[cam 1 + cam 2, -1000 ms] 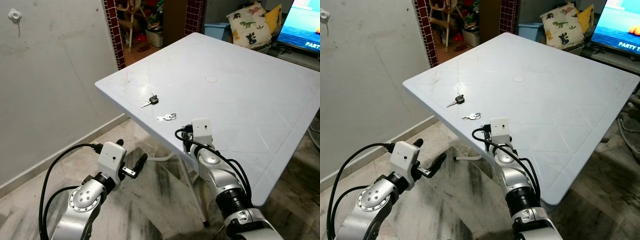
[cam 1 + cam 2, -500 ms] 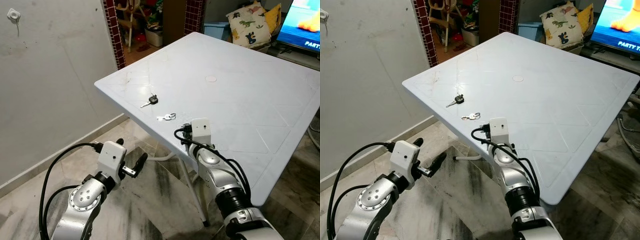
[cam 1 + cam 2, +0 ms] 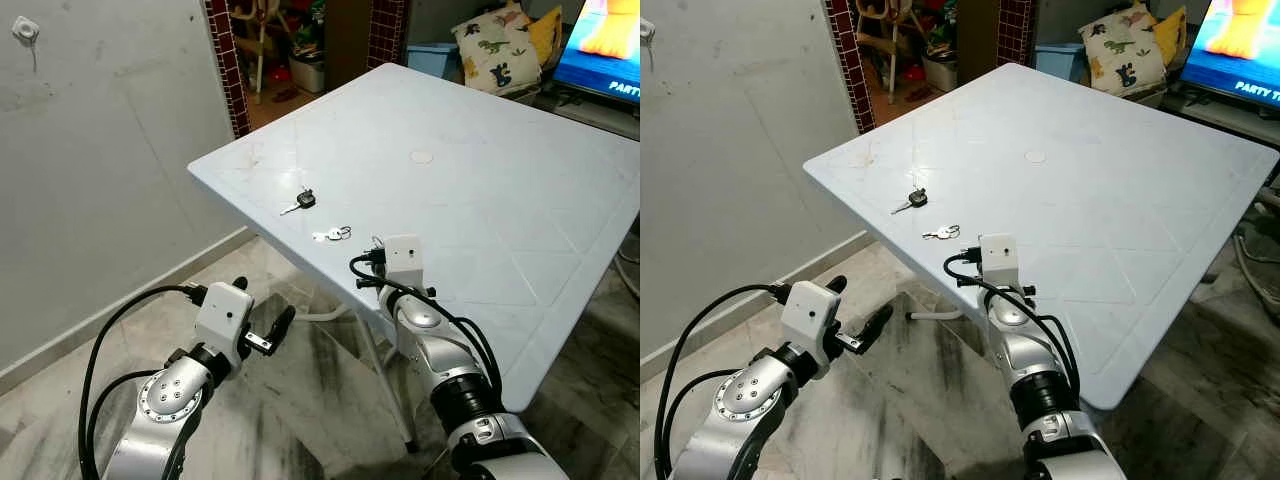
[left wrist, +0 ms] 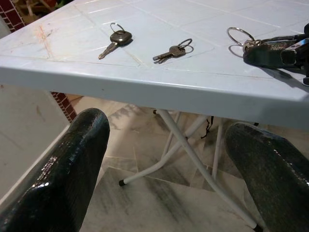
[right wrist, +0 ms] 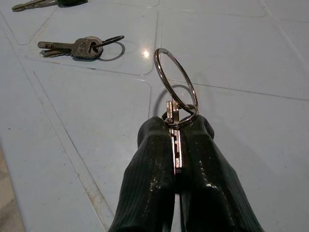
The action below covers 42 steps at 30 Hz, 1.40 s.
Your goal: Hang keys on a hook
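Pinching keys [image 5: 175, 130] w/ right gripper [image 5: 175, 145] over table [image 3: 520, 200], left gripper [image 4: 174, 164] open

White table [image 3: 500, 200]: black-headed key [image 3: 301, 201] near the left corner, small key pair [image 3: 334, 234] just beside it, closer to the near edge.

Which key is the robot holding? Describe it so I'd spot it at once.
On the white plastic table, near its front edge, the right gripper is shut on a silver key. Its large ring stands up off the table, while the black-headed key and small key pair lie flat.
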Motion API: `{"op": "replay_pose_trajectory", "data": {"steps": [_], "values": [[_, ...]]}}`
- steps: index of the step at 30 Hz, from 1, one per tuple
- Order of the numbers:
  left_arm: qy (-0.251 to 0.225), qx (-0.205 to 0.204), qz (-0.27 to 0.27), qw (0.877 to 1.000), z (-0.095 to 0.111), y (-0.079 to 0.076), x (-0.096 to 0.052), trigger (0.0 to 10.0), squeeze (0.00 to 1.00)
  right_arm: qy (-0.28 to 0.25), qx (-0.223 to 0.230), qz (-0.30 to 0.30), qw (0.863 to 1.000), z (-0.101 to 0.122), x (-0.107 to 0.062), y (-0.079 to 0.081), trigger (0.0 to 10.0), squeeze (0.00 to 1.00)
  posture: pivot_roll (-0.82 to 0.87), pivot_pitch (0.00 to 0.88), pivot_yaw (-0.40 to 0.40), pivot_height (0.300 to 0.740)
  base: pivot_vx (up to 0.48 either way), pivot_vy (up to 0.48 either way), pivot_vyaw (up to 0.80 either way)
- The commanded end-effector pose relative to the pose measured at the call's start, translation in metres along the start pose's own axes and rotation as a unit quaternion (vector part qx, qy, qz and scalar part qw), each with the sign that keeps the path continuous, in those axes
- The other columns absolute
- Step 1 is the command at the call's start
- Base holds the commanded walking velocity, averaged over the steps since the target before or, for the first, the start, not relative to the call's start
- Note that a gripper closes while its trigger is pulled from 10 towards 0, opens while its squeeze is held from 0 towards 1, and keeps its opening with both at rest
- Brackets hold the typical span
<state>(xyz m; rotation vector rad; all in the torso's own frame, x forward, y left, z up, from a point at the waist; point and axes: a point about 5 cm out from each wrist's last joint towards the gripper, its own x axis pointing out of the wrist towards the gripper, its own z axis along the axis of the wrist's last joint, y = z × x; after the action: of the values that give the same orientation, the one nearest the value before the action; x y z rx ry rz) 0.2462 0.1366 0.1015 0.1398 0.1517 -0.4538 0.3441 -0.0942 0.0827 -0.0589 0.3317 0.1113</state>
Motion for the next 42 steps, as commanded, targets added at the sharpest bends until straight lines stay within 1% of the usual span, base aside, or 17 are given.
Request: {"op": "replay_pose_trajectory", "data": {"steps": [1,9,15,17,18,20,23,25,28,30,35,37,38,39,40,41,42], "values": [[0.005,0.007,0.000,1.000,-0.001,0.001,0.001,10.0,0.00,0.010,0.006,0.003,1.000,-0.002,0.001,0.001,0.0,0.00,0.01,0.065,0.052,0.740,0.000,0.000,0.00],[0.001,0.008,0.002,1.000,-0.001,0.001,0.003,10.0,0.00,0.007,0.009,0.003,1.000,-0.001,0.002,0.000,0.0,0.00,0.01,0.063,0.051,0.740,0.000,0.000,0.00],[0.000,0.010,0.015,1.000,0.000,0.003,0.001,10.0,0.00,-0.009,0.012,0.014,1.000,0.004,0.001,0.004,0.0,0.00,0.01,0.066,0.051,0.740,0.000,0.000,0.00],[-0.009,0.008,0.051,0.999,0.002,0.011,0.000,10.0,0.00,-0.030,0.018,0.031,0.999,0.012,-0.001,0.009,0.0,0.00,0.01,0.066,0.051,0.740,0.000,0.000,0.00],[-0.010,0.008,0.055,0.998,0.002,0.012,0.000,10.0,0.00,-0.032,0.018,0.033,0.999,0.012,-0.001,0.010,0.0,0.00,0.01,0.066,0.051,0.740,0.000,0.000,0.00],[-0.017,0.003,0.091,0.996,0.003,0.020,-0.002,10.0,0.00,-0.050,0.018,0.042,0.998,0.018,-0.003,0.011,0.0,0.00,0.02,0.068,0.048,0.740,0.000,0.000,0.00],[-0.033,0.002,0.135,0.990,0.007,0.030,-0.004,10.0,0.00,-0.085,0.009,0.053,0.995,0.029,-0.008,0.012,0.0,0.00,0.02,0.069,0.047,0.740,0.000,0.000,0.00],[-0.037,0.006,0.143,0.989,0.009,0.033,-0.005,10.0,0.00,-0.113,0.002,0.058,0.992,0.037,-0.014,0.010,0.0,0.00,0.01,0.069,0.045,0.740,0.000,0.000,0.00],[-0.038,0.004,0.149,0.988,0.009,0.034,-0.004,10.0,0.00,-0.135,-0.002,0.059,0.989,0.044,-0.020,0.007,0.0,0.00,0.01,0.068,0.046,0.740,0.000,0.000,0.00],[-0.040,0.004,0.157,0.987,0.009,0.036,-0.004,10.0,0.00,-0.157,-0.005,0.068,0.985,0.049,-0.030,0.004,0.0,0.00,0.00,0.065,0.049,0.740,0.000,0.000,0.00],[-0.037,0.006,0.191,0.981,0.007,0.044,-0.005,10.0,0.00,-0.173,-0.009,0.068,0.982,0.048,-0.048,-0.004,0.0,0.00,0.00,0.058,0.053,0.740,0.000,0.000,0.00],[-0.037,0.006,0.197,0.980,0.007,0.045,-0.006,10.0,0.00,-0.176,-0.010,0.069,0.982,0.048,-0.054,-0.006,0.0,0.00,-0.01,0.056,0.055,0.740,0.000,0.000,0.00],[-0.038,0.006,0.191,0.981,0.007,0.045,-0.008,10.0,0.00,-0.180,-0.019,0.073,0.981,0.047,-0.060,-0.008,1.1,0.00,-0.01,0.055,0.056,0.740,0.000,0.000,0.00],[-0.036,0.006,0.187,0.982,0.006,0.043,-0.009,10.0,0.00,-0.178,-0.037,0.083,0.980,0.047,-0.066,-0.007,3.0,0.00,-0.01,0.054,0.058,0.740,0.000,0.000,0.00],[-0.034,0.005,0.182,0.983,0.005,0.042,-0.010,10.0,0.00,-0.173,-0.057,0.095,0.979,0.045,-0.070,-0.006,8.6,0.00,-0.01,0.054,0.059,0.740,0.000,0.000,0.00],[-0.033,0.004,0.179,0.983,0.005,0.041,-0.011,10.0,0.00,-0.168,-0.071,0.103,0.978,0.044,-0.073,-0.005,8.6,0.00,-0.01,0.053,0.061,0.740,0.000,0.000,0.00],[-0.030,0.003,0.175,0.984,0.003,0.039,-0.011,10.0,0.00,-0.160,-0.126,0.125,0.971,0.042,-0.079,-0.003,10.0,0.00,-0.02,0.054,0.063,0.740,0.000,0.000,0.00]]}}
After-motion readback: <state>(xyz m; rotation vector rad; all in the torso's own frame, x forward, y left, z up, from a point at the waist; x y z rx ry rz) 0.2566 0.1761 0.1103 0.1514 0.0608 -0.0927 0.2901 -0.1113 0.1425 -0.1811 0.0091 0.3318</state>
